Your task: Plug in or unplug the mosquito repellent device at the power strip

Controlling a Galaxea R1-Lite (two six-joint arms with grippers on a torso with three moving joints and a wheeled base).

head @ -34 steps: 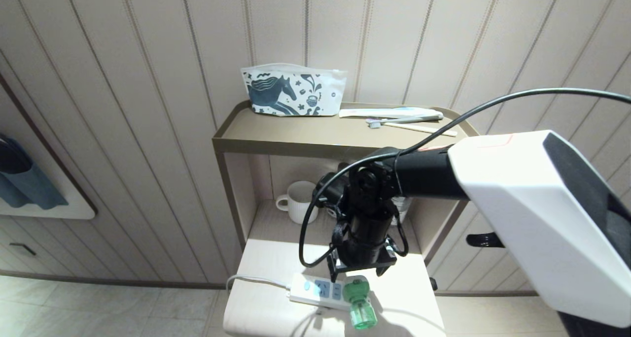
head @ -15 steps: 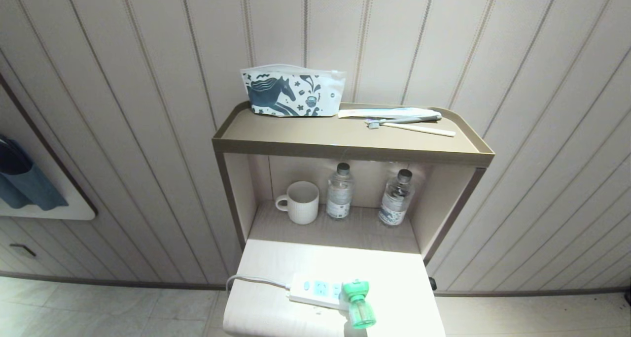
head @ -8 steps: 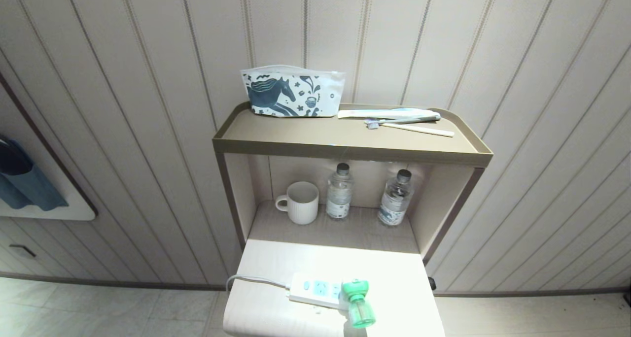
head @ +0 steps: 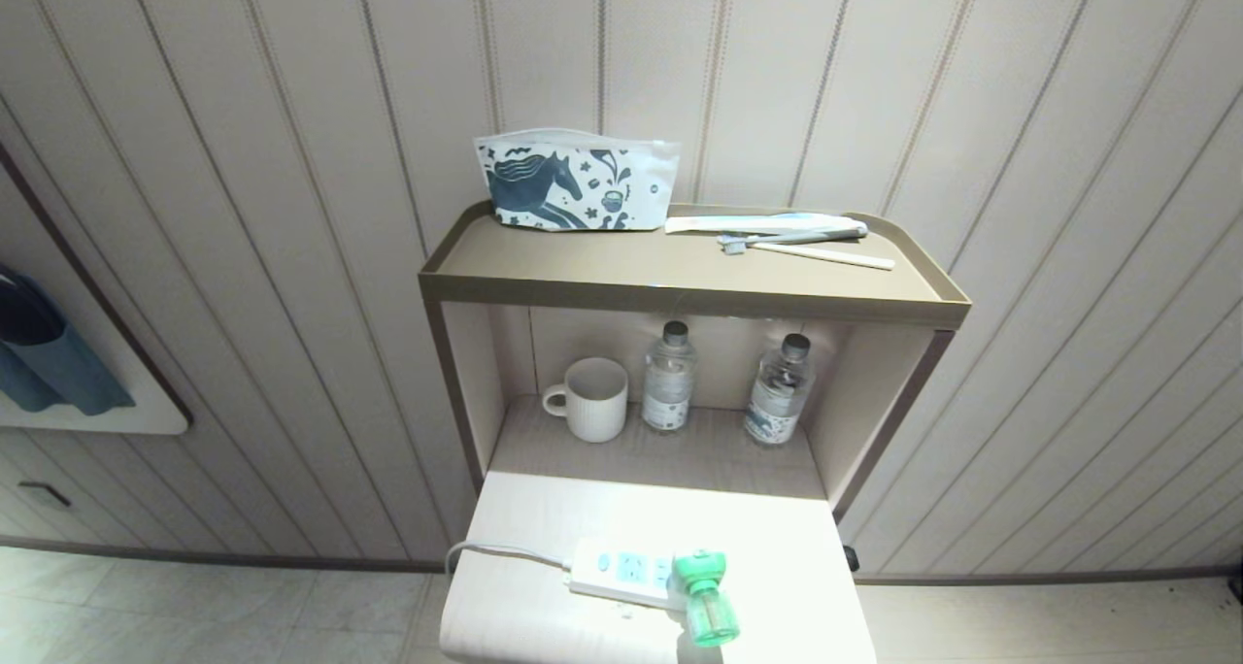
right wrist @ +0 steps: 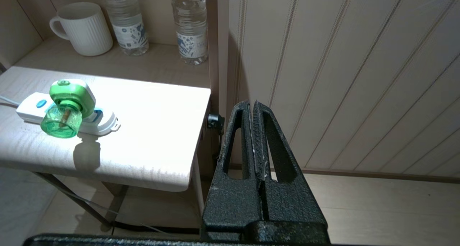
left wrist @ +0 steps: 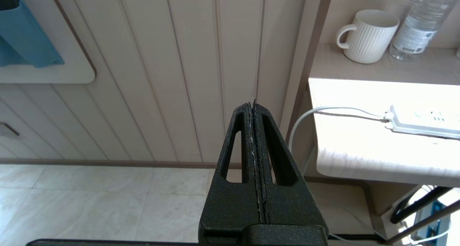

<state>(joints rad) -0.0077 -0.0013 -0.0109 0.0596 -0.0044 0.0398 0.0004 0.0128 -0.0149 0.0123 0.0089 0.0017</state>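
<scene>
The mosquito repellent device (head: pixel 706 593), green-topped with a translucent green bottle, is plugged into the right end socket of the white power strip (head: pixel 621 572) on the brightly lit table, and its bottle points toward the table's front edge. In the right wrist view the mosquito repellent device (right wrist: pixel 67 107) sits on the power strip (right wrist: pixel 104 121). My right gripper (right wrist: pixel 251 103) is shut and empty, off the table's right side above the floor. My left gripper (left wrist: pixel 252 101) is shut and empty, off the table's left side. Neither arm shows in the head view.
A white mug (head: pixel 592 397) and two clear water bottles (head: pixel 668 378) (head: pixel 780 389) stand in the shelf niche behind the table. A horse-print pouch (head: pixel 575 179) and toothbrushes (head: pixel 806 242) lie on the top shelf (head: pixel 680 285). The strip's cord (head: pixel 495 550) hangs off the table's left edge.
My right arm, which was over the device a couple of seconds ago, has left the head view. The device stays plugged into the strip, unmoved over the last second.
</scene>
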